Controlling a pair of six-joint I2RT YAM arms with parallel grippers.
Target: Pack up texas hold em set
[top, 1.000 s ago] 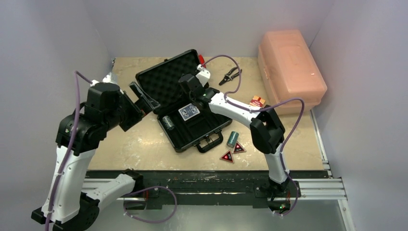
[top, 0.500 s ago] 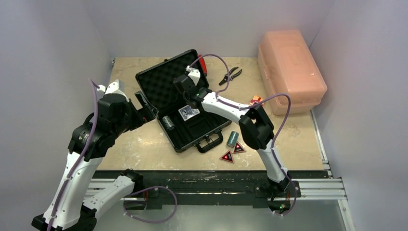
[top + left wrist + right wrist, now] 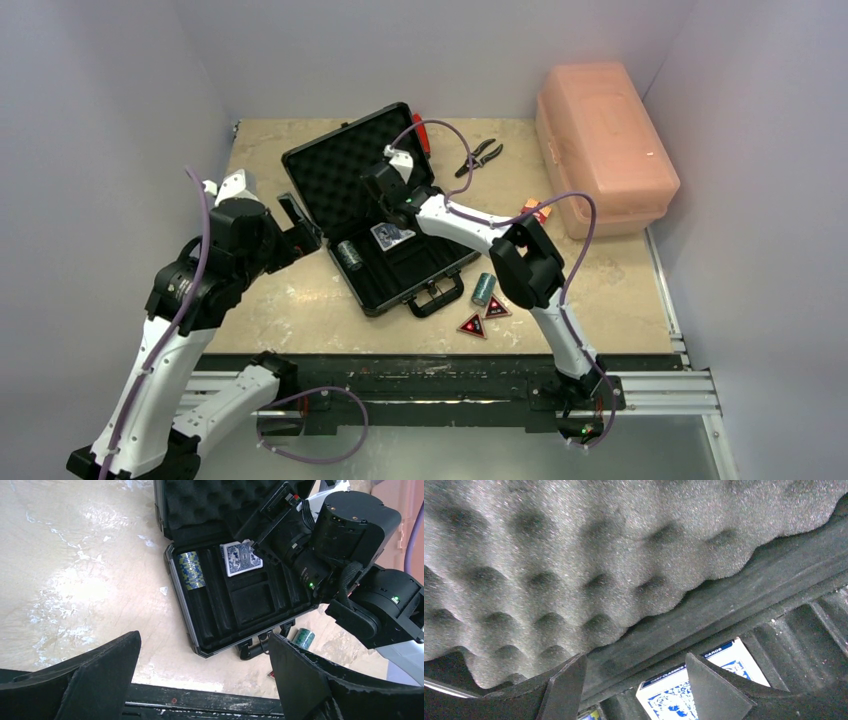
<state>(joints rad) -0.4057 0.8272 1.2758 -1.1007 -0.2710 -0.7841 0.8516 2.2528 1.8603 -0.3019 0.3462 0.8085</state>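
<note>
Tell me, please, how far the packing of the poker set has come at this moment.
Done: the blue deck and one teal chip roll lie in the briefcase. In hand: nothing; the right gripper hangs open by the blue deck, the left gripper open beside the briefcase. Left: the second chip roll, two triangles and the orange-red deck lie on the table, and the lid stands open.
</note>
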